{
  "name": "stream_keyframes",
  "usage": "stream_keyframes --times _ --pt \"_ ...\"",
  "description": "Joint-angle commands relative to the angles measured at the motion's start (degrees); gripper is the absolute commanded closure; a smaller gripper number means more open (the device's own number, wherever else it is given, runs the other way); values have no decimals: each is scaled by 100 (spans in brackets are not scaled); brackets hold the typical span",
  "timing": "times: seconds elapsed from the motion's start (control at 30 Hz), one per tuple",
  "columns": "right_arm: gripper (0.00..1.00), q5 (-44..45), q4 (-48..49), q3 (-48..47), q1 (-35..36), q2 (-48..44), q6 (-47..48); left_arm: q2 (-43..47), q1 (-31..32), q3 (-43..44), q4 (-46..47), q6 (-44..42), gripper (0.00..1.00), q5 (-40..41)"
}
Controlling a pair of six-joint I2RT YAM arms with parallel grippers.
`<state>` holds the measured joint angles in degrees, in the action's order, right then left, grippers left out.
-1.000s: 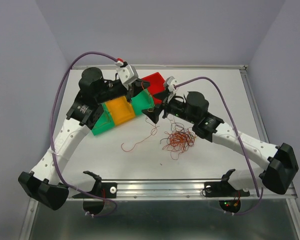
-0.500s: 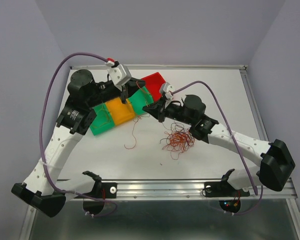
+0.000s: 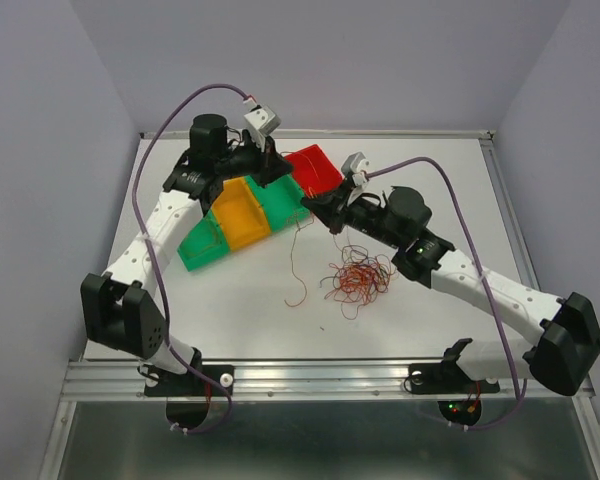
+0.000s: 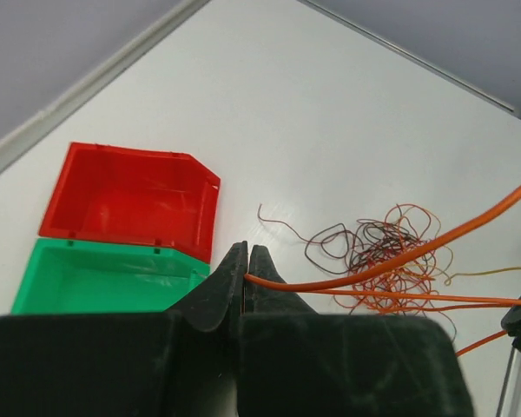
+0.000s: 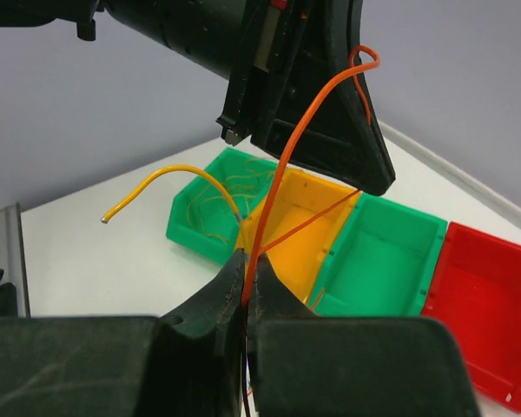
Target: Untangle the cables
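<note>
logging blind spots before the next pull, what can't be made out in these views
left wrist: thin orange wire's far end beyond the left tool, cut by right edge
top view: same wire's held stretch, too fine to trace
right wrist: loose red-orange wire tangle, outside frame

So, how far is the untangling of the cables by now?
Done: a few thin strands lie in the end green bin. In hand: the left pincer and right pincer are both shut on an orange wire, apparently the same one, stretched between them. Left: the main tangle sits on the table, with most wires knotted together.
</note>
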<state>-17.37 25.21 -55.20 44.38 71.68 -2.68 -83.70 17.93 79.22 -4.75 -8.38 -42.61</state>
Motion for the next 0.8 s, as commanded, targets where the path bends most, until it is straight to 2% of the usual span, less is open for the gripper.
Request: stream_keyframes --times 0.0,0.13,0.23,0.3,0.37,0.5,0.67,0.77 --pt "99 -357 669 -105 167 -365 -215 -514 -361 410 -16 -252 100 395" --pt "99 241 845 -394 159 -181 -198 -876 -361 358 -166 -269 100 -53" --pt "100 830 828 -693 167 -6 -146 -859 -369 199 -166 -322 100 -98" --pt "99 1259 836 -860 159 214 -119 -797 -474 76 -140 -383 100 42" --pt "99 1332 827 -983 141 407 -49 -674 -615 -125 200 -322 95 356" --pt "100 1219 967 -1361 80 1153 153 -595 -1071 -170 606 -173 93 982" --pt "99 1016 1565 -1826 18 1857 389 -805 -1292 408 494 -172 93 825" --pt "100 1007 2082 -2116 -26 2191 522 -989 -1354 1277 -6 -199 93 737"
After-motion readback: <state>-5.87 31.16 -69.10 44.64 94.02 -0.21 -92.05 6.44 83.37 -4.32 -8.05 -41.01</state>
